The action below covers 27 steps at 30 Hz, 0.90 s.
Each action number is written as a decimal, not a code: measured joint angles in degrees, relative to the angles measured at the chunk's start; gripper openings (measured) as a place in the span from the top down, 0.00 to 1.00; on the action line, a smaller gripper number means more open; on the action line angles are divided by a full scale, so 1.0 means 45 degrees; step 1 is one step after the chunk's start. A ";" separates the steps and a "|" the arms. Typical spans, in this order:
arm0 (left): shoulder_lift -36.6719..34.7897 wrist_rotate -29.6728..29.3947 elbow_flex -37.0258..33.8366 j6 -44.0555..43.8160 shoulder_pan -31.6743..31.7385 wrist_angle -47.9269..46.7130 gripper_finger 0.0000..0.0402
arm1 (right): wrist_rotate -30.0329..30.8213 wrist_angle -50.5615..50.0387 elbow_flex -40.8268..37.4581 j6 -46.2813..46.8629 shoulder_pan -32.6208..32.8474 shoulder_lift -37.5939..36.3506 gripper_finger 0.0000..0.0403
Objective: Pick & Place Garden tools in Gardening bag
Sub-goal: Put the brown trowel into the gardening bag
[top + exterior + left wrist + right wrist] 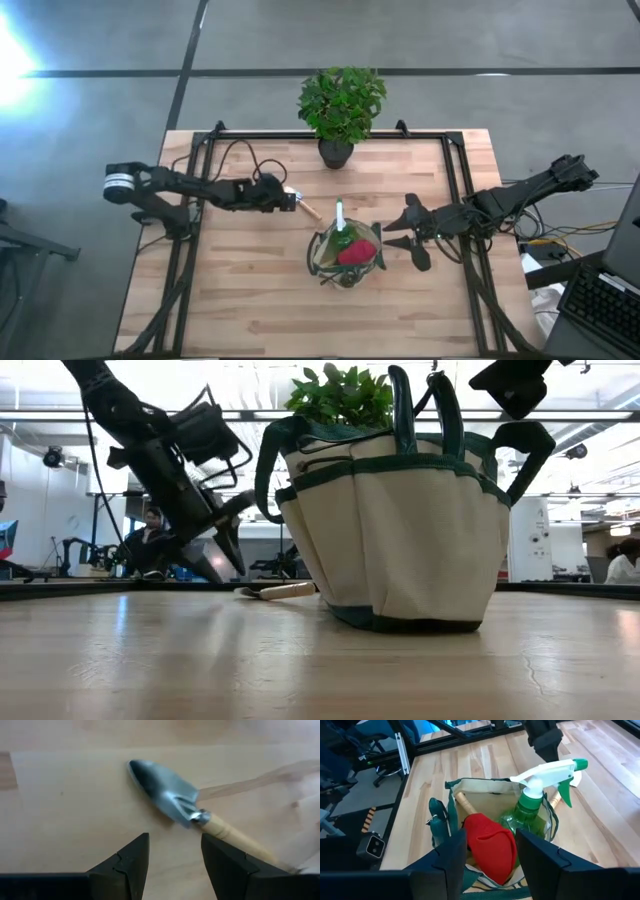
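A trowel with a metal blade and a pale wooden handle lies flat on the table, left of the bag; it also shows in the high view. My left gripper is open just above it, empty, at the table's left-middle. The khaki bag with green trim stands at mid-table and holds a red glove, a green spray bottle, dark green pruners and a wooden handle. My right gripper is open above the bag's right side, empty.
A potted leafy plant in a black pot stands at the table's far edge, behind the bag. Black frame rails run along the table's left and right sides. Bare wood lies near the front edge.
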 joint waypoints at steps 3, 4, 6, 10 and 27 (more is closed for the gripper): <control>0.0464 0.0185 0.0000 -0.0300 0.0000 0.0067 0.54 | 0.0005 -0.0021 0.0000 -0.0005 0.0000 0.0000 0.61; 0.0643 0.0234 0.0000 -0.0448 0.0000 0.0134 0.54 | 0.0005 -0.0021 0.0000 -0.0005 0.0000 0.0000 0.61; 0.0998 0.0245 0.0000 -0.0712 0.0045 0.0518 0.54 | 0.0005 -0.0016 0.0000 -0.0005 0.0000 0.0000 0.61; 0.1582 0.0532 0.0024 -0.0794 0.0148 0.2026 0.54 | 0.0009 -0.0022 0.0000 -0.0005 0.0000 0.0000 0.61; 0.1794 0.0862 0.0010 -0.0618 0.0925 0.3041 0.54 | 0.0006 -0.0021 0.0000 -0.0005 0.0000 0.0000 0.65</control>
